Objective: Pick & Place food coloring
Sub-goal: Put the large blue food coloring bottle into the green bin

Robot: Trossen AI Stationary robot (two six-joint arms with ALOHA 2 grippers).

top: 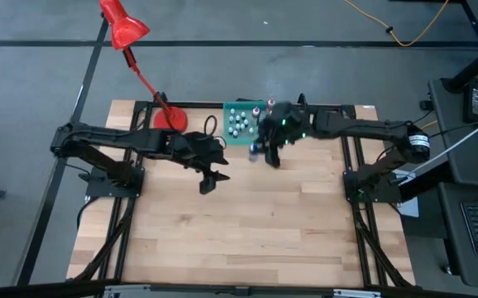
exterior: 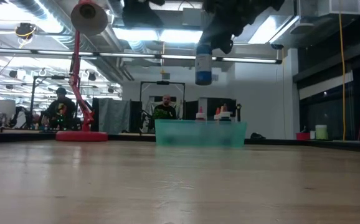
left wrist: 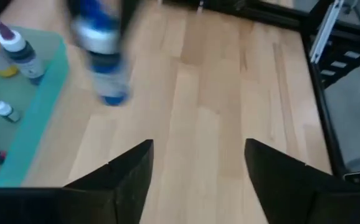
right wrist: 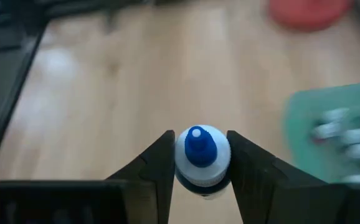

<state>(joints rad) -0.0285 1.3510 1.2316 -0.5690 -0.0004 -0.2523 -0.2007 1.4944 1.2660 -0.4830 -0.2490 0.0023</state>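
The food coloring is a set of tiny bottles standing in a translucent teal tray at the table's far edge, also seen in the low view and the left wrist view. One bottle with a blue cap is in my right gripper, just near-side of the tray. It shows high above the tabletop in the low view. My left gripper hovers open to the left of it and touches nothing. Its wrist view shows the fingers wide apart and the blue bottle blurred. My right gripper pinches the blue-capped bottle between its two fingers, at the white shoulder just below the cap. The fingers come from above, slanting down. The bottle hangs upright below them, lifted clear of the table.
A red desk lamp stands with its base left of the tray, its arm slanting to its head beyond the table's far-left corner. Bare wooden tabletop stretches toward the near edge. People show in the room behind.
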